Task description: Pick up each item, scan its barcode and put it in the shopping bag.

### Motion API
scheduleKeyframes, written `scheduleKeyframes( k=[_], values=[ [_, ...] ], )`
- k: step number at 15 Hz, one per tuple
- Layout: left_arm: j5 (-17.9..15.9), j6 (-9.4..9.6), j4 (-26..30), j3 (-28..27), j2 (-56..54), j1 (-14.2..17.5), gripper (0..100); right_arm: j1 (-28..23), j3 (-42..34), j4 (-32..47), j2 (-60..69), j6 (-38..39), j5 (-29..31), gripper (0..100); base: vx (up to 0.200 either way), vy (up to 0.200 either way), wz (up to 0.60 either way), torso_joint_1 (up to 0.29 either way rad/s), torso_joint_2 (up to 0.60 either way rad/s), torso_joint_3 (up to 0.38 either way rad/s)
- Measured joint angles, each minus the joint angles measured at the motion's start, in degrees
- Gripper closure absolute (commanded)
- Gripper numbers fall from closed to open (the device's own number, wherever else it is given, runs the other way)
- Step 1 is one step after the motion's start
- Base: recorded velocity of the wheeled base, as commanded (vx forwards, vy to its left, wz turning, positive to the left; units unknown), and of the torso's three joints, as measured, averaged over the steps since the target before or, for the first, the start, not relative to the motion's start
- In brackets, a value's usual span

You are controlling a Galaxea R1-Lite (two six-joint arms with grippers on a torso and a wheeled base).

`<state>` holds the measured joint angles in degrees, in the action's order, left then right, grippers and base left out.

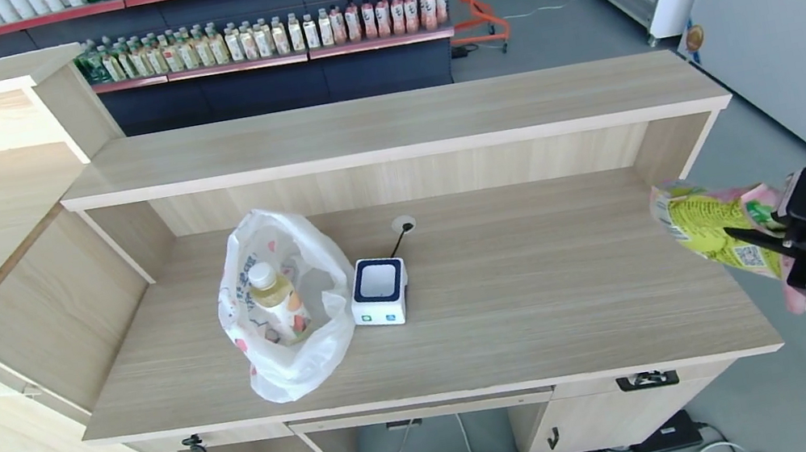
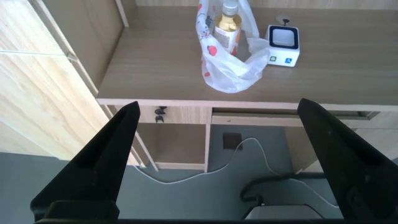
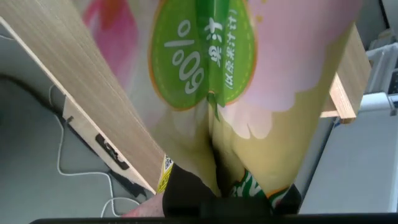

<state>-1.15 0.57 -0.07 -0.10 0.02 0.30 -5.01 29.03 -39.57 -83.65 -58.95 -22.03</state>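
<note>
Where the left wrist view looks over the near edge of the worktop (image 2: 186, 74), the left jaws stand wide apart and hold nothing, their dark fingers (image 2: 106, 162) hanging before the drawer fronts (image 2: 180, 115). At the worktop's right end, the right jaws are clamped on a snack packet (image 1: 706, 228), yellow-green and pink, lifted off the surface and tilted, with its free end pointing in over the corner.

Farther in, left of the middle, the white plastic shopping bag (image 1: 310, 356) stands open on the wood. A bottle (image 1: 273, 293) of yellowish drink with a pale cap stands upright inside it. Just beside the bag, on its right, sits the small white barcode scanner (image 1: 380, 291), window facing up; a dark cable (image 1: 399, 241) runs from its back to a round hole (image 1: 403, 223) in the worktop.

Behind that rises a raised ledge (image 1: 386, 126) along the back. Beyond it stand store shelves (image 1: 257, 38) lined with bottles, and pale freezer cabinets (image 1: 787, 23) on the right.
</note>
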Motion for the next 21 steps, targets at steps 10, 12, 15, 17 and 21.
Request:
scheduleKeyframes(
  k=[10,12,15,17,21],
  values=[
    [-0.1,0.21,0.0,0.0,0.3,-0.1,0,0.6,0.9,-0.5,-4.0,0.0,-2.1,100,0.02,0.2,0.0,0.001,0.0,0.002],
    [0.0,-0.06,0.0,0.0,0.2,-0.1,0,0.6,1.5,-0.5,-4.6,0.0,-2.2,100,0.1,0.1,0.0,0.004,0.0,-0.001],
    [0.0,-0.28,0.0,0.0,0.0,0.0,0,0.6,2.8,-0.2,-5.5,0.1,-3.3,100,0.0,0.0,0.0,0.0,0.0,0.0],
    [0.0,-0.22,0.0,0.0,0.0,-0.1,0,0.7,3.4,-0.2,-5.8,0.5,-4.0,100,0.2,0.2,0.0,0.007,0.0,-0.002],
    [-0.1,0.07,0.0,0.0,0.0,-0.1,0,0.8,3.0,0.0,-6.6,1.0,-8.6,100,0.2,0.2,0.0,-0.007,0.0,0.007]
  ],
)
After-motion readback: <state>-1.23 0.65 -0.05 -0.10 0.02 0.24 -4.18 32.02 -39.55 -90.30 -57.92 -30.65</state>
